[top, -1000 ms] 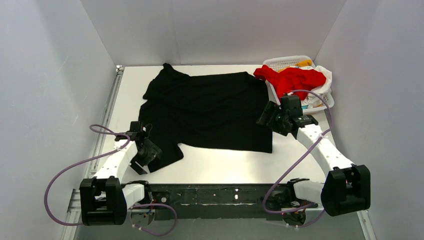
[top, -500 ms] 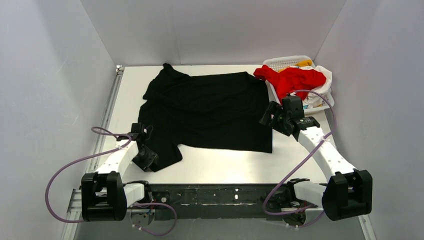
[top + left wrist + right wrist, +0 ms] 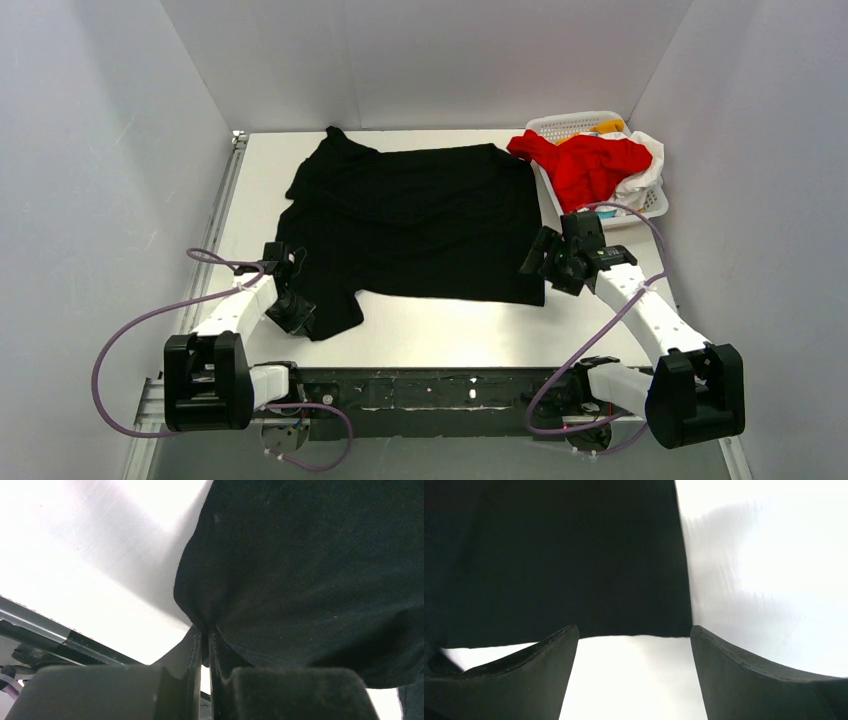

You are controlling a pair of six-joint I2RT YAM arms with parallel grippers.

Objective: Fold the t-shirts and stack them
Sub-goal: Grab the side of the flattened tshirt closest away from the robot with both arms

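Black t-shirt (image 3: 415,215) lies spread flat on worktop (image 3: 450,335), centre-left. Long axis runs left-right: sleeves and neck at left, straight hem at right. Cloth plain, matte, lightly rippled. Left fingers (image 3: 194,652) clenched on near-left sleeve edge. Right fingers (image 3: 534,665) spread apart over hem's near-right corner. Red t-shirt (image 3: 590,165) crumpled, draped over basket (image 3: 575,124) rim, far right.

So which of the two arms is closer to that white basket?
Right. The right gripper sits just in front of the basket; the left gripper is across the table, pinching the black shirt.
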